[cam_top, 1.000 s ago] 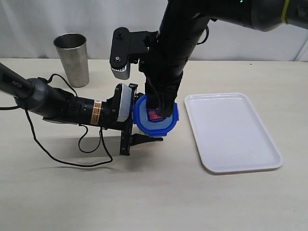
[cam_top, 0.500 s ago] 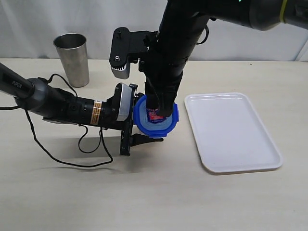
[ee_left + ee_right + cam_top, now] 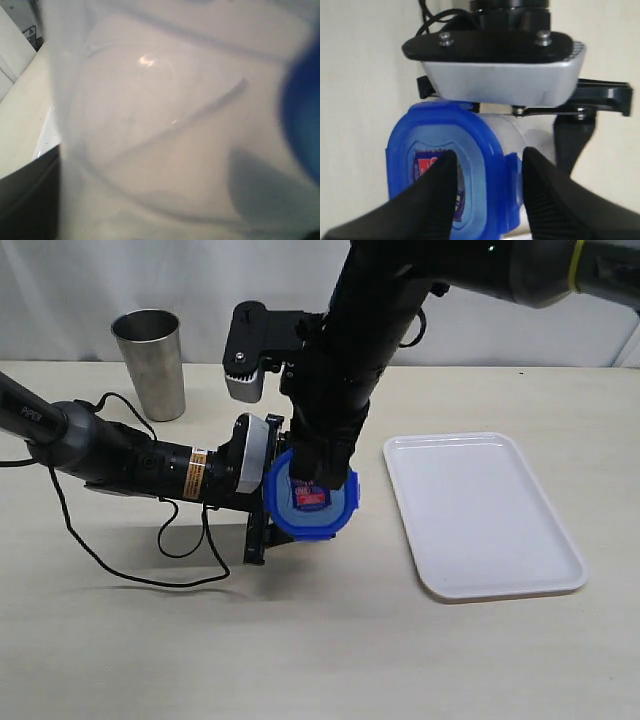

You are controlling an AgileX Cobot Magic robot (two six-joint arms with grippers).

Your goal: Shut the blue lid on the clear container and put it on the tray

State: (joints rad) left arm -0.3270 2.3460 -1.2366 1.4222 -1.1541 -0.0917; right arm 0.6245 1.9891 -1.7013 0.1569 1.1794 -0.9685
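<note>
Here, blue lid [image 3: 311, 502] atop clear container [image 3: 530, 137], white tray [image 3: 480, 512] bare.

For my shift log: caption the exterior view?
Right pincer presses the blue lid onto the clear container, beside the tray.

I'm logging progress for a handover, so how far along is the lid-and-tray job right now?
Done: the blue lid sits on top of the clear container. In hand: the left gripper holds the container from the side, while the right gripper is down over the lid, fingers either side of one edge; whether the flaps are snapped shut cannot be told. Left: the container is not yet on the white tray.
</note>
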